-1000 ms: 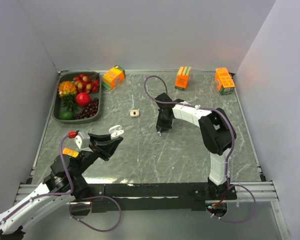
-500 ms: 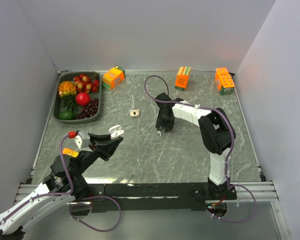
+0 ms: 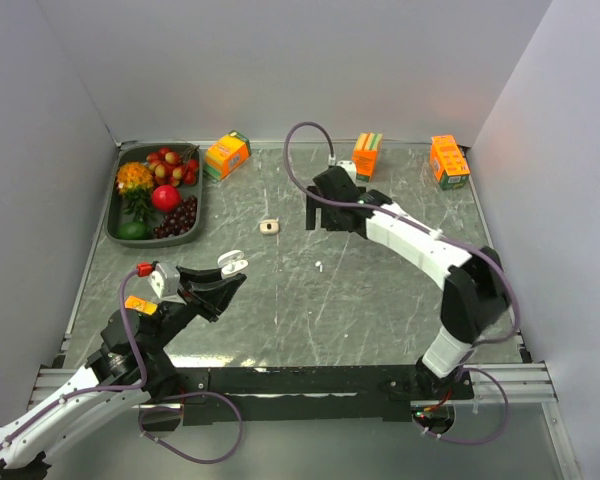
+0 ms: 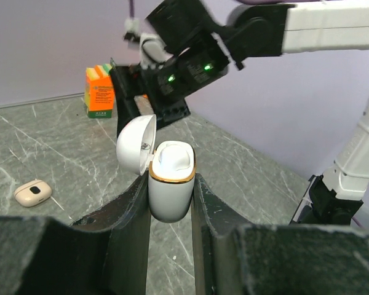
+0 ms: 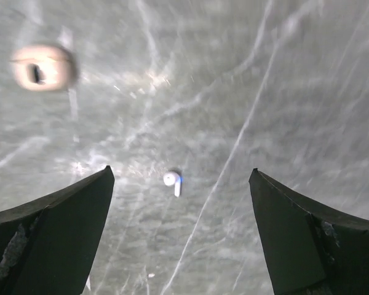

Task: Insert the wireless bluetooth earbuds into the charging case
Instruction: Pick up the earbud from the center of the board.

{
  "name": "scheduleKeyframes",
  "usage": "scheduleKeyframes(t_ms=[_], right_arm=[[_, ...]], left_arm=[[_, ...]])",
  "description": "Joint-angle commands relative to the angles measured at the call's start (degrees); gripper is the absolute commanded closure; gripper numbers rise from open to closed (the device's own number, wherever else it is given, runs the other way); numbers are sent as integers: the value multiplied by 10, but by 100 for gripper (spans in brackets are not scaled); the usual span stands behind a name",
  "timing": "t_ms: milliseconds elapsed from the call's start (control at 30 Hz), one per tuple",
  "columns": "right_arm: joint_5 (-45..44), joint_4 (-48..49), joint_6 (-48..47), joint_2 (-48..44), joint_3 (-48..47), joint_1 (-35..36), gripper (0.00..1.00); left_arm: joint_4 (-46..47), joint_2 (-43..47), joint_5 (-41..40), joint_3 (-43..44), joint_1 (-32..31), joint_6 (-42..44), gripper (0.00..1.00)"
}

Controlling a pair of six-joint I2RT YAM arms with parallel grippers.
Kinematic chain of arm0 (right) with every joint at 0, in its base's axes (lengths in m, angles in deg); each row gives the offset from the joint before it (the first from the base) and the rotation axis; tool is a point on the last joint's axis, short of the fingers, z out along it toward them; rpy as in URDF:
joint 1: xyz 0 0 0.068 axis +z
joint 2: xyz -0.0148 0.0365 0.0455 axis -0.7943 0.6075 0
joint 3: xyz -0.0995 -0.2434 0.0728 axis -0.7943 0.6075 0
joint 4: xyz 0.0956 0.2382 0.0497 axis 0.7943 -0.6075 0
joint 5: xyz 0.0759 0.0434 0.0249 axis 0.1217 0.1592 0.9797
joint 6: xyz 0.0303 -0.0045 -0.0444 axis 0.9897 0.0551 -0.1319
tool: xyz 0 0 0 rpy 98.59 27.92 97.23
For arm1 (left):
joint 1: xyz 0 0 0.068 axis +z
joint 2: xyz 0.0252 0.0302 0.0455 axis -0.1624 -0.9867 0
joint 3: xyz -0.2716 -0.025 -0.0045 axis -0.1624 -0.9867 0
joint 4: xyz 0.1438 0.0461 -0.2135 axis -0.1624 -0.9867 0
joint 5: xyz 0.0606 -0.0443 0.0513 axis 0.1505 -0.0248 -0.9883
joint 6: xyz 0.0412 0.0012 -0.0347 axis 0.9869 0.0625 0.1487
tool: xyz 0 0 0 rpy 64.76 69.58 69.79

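My left gripper (image 3: 218,284) is shut on a white charging case (image 4: 171,161) with a gold rim. It holds the case upright above the table with the lid (image 4: 136,144) flipped open. One tiny white earbud (image 3: 320,266) lies loose on the table and also shows in the right wrist view as the earbud (image 5: 173,181). My right gripper (image 5: 181,172) hangs open well above it, with nothing between its fingers. A small tan case (image 3: 270,227) with a dark spot lies shut on the table to the left of the right gripper (image 3: 328,222).
A dark tray (image 3: 113,218) of fruit sits at the back left. Three orange cartons (image 3: 227,154), (image 3: 365,155), (image 3: 448,161) stand along the back edge. White walls close in the table on three sides.
My right gripper has opened wide, risen and pulled back toward the rear, leaving the earbud lying on the table. The left arm and its case have not moved.
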Motion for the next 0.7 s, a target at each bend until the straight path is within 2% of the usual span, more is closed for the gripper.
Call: scheduleKeyframes(t_ms=[0,100,133,200,367,500,667], right_arm=[[-10,119,-112,-50,65,-4,1],[53,88,-172,-32,39,-2,1],[109,75,-203,-27,37,-1,1],[127,63,-213,-14,30,0,1],[149,29,-190,29,27,2,1],[160,43,-146,47,49,8,12],[163,44,-134,86,44,19,19]], left_arm=[[14,5,-1,22,-1,0,99],[13,9,-1,21,0,1,99],[14,9,-2,21,0,1,99],[19,4,2,19,-1,1,99],[21,-3,7,19,-1,-7,99],[19,-3,5,20,-1,-7,99],[15,-5,3,20,0,-8,99]])
